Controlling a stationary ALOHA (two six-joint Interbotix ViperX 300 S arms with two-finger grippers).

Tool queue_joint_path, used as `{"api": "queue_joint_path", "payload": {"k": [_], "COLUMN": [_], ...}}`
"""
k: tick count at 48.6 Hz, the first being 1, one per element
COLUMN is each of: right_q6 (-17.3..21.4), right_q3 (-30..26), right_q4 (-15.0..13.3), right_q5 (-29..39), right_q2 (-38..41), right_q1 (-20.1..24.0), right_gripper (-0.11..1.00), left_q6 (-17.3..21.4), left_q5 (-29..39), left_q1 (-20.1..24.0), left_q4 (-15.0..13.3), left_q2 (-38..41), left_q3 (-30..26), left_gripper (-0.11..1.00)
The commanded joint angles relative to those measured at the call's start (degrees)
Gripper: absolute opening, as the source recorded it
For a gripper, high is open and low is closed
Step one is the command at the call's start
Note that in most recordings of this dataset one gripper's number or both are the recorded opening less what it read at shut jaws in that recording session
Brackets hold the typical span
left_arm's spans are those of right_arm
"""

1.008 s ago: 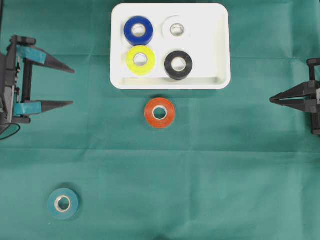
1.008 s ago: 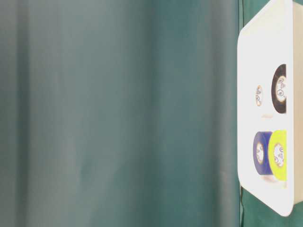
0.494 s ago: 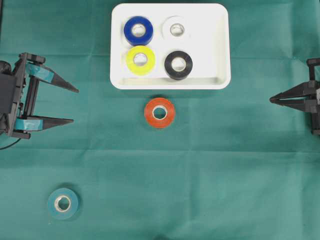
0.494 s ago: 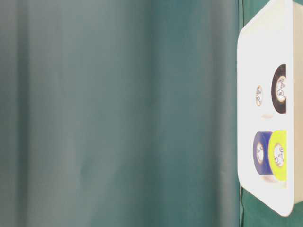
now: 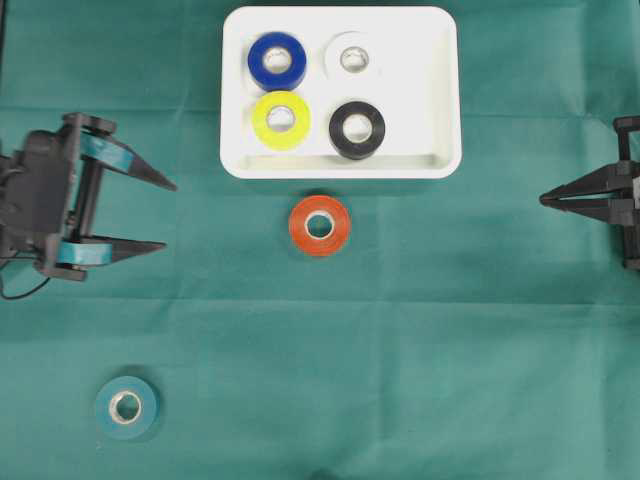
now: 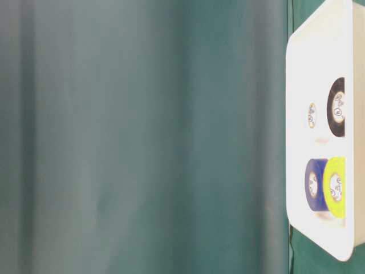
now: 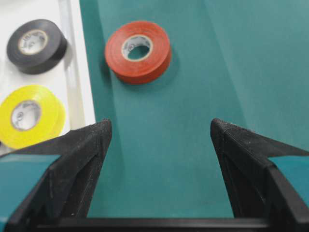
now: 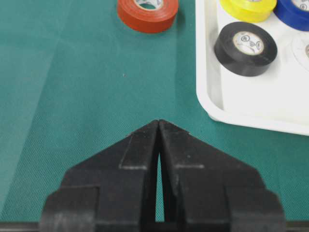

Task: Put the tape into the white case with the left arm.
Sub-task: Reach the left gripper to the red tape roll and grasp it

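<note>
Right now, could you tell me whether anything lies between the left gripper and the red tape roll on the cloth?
Nothing visible does. Only bare green cloth separates the open left gripper from the red tape roll; the white case sits just beside the roll.

No text, brand or number can be read anywhere. Faint dark print rings the paper cores of the black tape roll (image 8: 246, 48) and the yellow tape roll (image 7: 30, 115), too blurred to make out.

Looks like a robotics lab bench. Tabletop (image 5: 400, 340) draped in green cloth, two fixed black arms facing in from opposite sides.
</note>
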Motion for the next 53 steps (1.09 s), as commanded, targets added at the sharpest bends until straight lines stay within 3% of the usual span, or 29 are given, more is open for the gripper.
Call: {"api": "queue_joint_path", "payload": {"k": [1,33,53], "right_q6": [0.1,0.0,0.1], "right_q3": [-0.6,-0.5,-0.5], "right_q4": [0.0,0.0,0.0], "right_q5": [-0.6,-0.6,-0.6], "right_q2": [0.4,0.4,0.4], "right_q1": [-0.1,-0.1,-0.1], "right_gripper": [-0.09,-0.09,-0.09], "left_q6": [0.1,0.2,0.1], "left_q5": [-0.8,-0.6,0.0], "left_q1": [-0.2,-0.2,-0.2], "left_q4": [-0.1,-0.1,-0.1], "left_q2": [3.0,25.8,34.1], "left_q3": [-3.2,-17.8,-25.0], "left_gripper": [0.83,0.83,0.83]}}
